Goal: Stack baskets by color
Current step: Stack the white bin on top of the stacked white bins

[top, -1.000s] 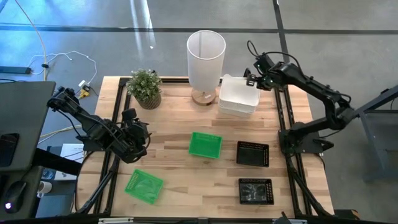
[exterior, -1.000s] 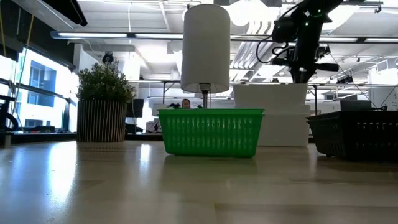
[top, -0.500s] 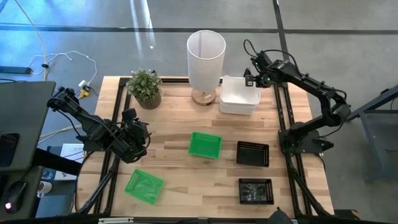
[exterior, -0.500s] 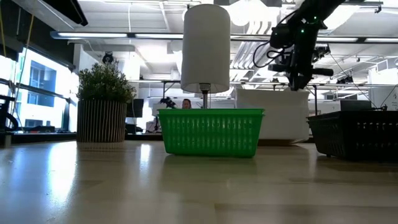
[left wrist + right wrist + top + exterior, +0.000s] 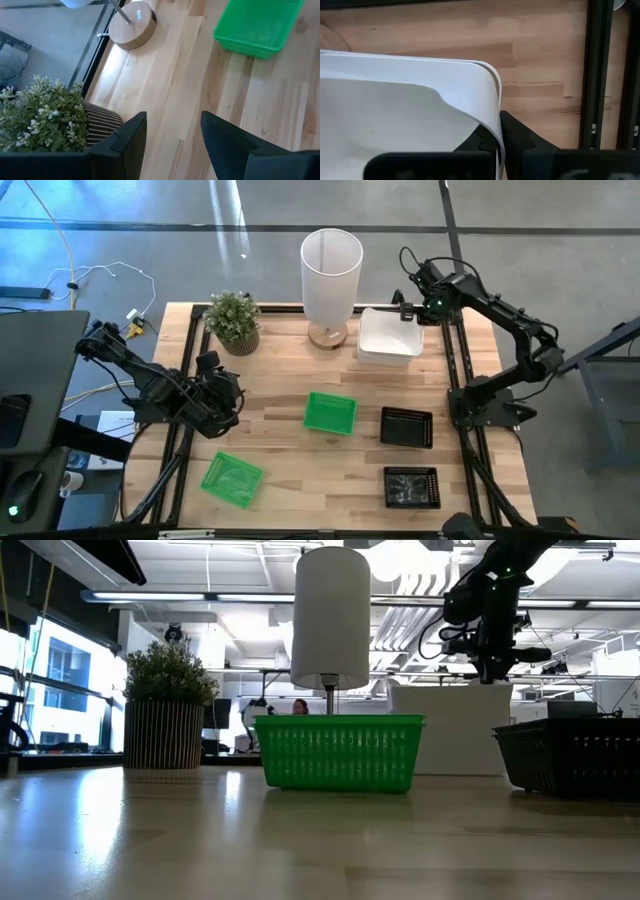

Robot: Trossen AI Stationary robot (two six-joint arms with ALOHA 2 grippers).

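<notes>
A stack of white baskets (image 5: 388, 338) stands on the table at the far right, next to the tall white lamp (image 5: 331, 275). My right gripper (image 5: 410, 311) is above the stack's far right corner, shut on the top basket's rim. One green basket (image 5: 330, 412) rests on its bottom mid-table, and a second green one (image 5: 231, 478) lies near the front left. Two black baskets (image 5: 407, 427) (image 5: 411, 487) sit at the right. My left gripper (image 5: 222, 395) hovers open over the table's left edge, holding nothing. My right gripper pinches the top white basket's rim (image 5: 495, 117) close to its far right corner, one finger inside the wall and one outside. The fingers come from above, pointing down. The basket sits level, nested in the white stack (image 5: 450, 730), which stands on the table.
A potted plant (image 5: 234, 320) stands at the far left, and the lamp's round wooden foot (image 5: 132, 30) is at the far middle. Black frame rails run along the table's left and right edges. Bare wood lies between the plant and the green baskets.
My right gripper has sunk a little with the top white basket. That basket sat skewed and higher on the stack a second ago. It has dropped into the ones beneath and now lines up with them. The gripper stays shut.
</notes>
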